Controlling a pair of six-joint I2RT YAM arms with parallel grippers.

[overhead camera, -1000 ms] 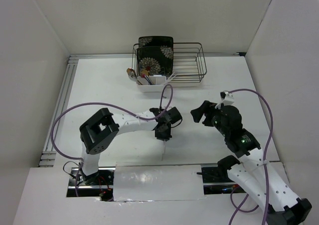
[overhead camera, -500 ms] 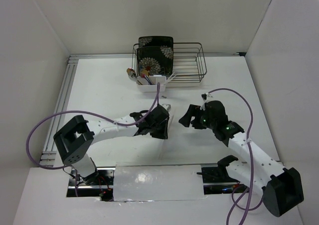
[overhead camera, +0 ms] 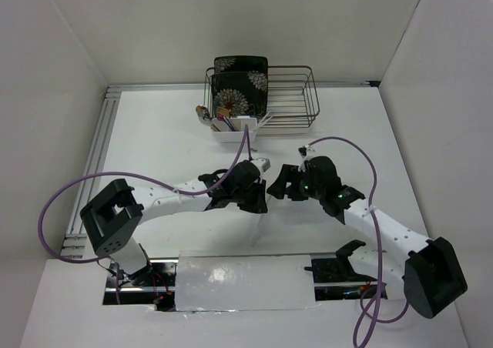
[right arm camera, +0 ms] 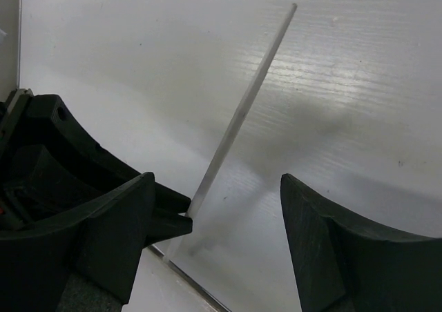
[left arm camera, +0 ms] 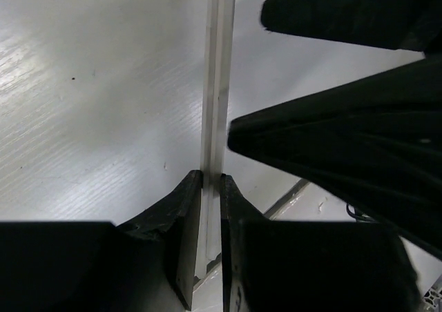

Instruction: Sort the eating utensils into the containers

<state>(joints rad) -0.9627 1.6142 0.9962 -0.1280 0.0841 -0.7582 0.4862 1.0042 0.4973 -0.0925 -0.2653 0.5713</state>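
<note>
Left-hand pincer (left arm camera: 211,181): clamped on a thin pale chopstick (left arm camera: 217,84), gripping it close to one end, with most of the length jutting out past the jaws. Hard to tell from the wrist view whether one stick or a close pair; reads as one from the other side. Held clear of the white table (overhead camera: 154,140), about mid-table, free end pointing toward the near edge in the overhead view. Right-hand pincer (right arm camera: 215,181): jaws spread wide, one on each side of the same stick, not touching it, just beside the left one. Looks like a handover or a re-grip being set up, not yet made. Well apart from all this, at the far side: small white caddy (overhead camera: 235,135) at the front of a dark wire rack (overhead camera: 293,102), several utensils (overhead camera: 219,117) standing in it, black floral plates (overhead camera: 240,86) upright behind. Sorting judged well along: part of the cutlery already in the caddy, no loose pieces to be seen lying on the table. Left to do: secure the stick, carry it across and drop it into a compartment.
</note>
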